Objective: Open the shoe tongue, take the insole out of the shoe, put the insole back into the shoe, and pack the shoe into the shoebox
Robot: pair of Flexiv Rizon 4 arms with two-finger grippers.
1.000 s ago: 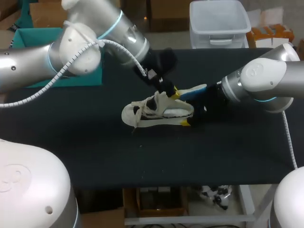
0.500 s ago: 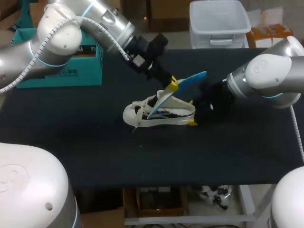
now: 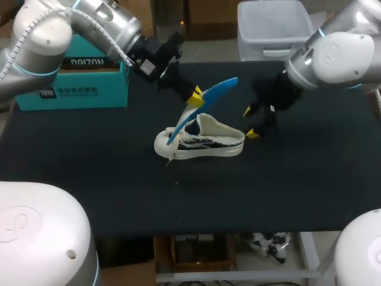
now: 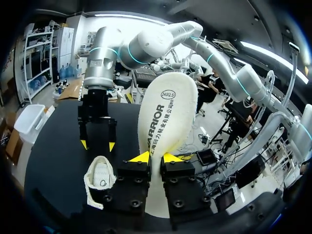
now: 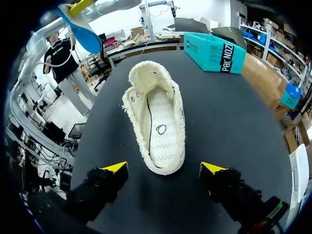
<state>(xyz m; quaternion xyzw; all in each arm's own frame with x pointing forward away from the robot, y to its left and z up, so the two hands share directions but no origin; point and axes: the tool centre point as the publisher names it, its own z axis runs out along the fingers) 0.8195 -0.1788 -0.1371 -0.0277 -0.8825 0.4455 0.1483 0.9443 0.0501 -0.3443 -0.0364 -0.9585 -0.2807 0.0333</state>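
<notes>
While your left gripper (image 3: 196, 98) is clamped on the long foam insole with the white top and blue underside (image 3: 217, 89), the insole hangs tilted over the cream low-top fabric shoe (image 3: 208, 143) — low end above the laces, high end up past the gripper. You've got the shoe sitting upright mid-way across the black table (image 3: 297, 179), stitched footbed showing. Your right gripper (image 3: 250, 123) hovers by the heel end — fingers spread wide, holding nothing. The teal cardboard shoebox (image 3: 65, 89) sits at the far left, well apart.
</notes>
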